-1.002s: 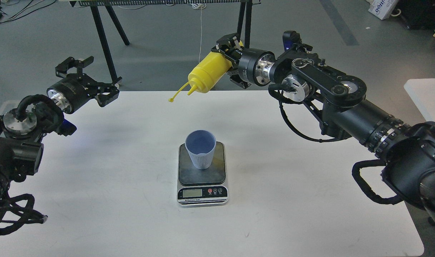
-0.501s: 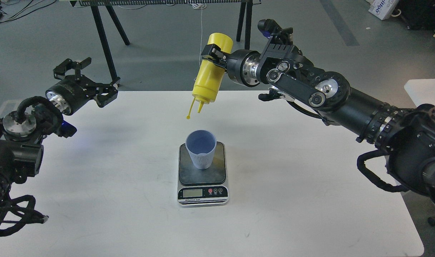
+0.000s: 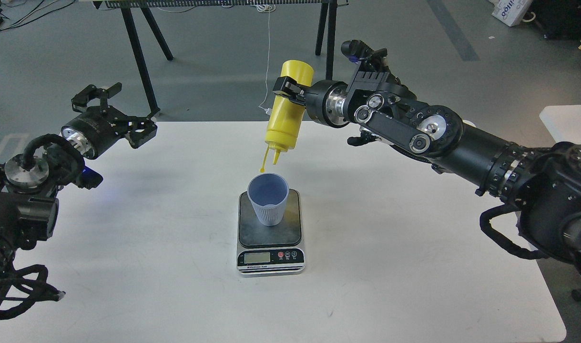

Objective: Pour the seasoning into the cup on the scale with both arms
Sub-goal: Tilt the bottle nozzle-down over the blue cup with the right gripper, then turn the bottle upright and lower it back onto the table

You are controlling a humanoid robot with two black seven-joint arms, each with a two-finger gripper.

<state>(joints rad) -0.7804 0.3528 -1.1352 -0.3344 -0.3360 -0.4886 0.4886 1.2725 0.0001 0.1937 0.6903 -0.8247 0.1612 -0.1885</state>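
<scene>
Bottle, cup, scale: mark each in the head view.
bottle (image 3: 285, 119), head view, on its yellow body below the grip
cup (image 3: 270, 209), head view, on its outer wall
scale (image 3: 249, 231), head view, on bare dark platform

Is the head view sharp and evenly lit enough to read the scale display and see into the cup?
Head view: sharp, evenly lit, only soft shadows on the table. The scale display is too small to read. The cup interior shows plain blue. The seasoning nozzle is crisp, no motion blur.
</scene>
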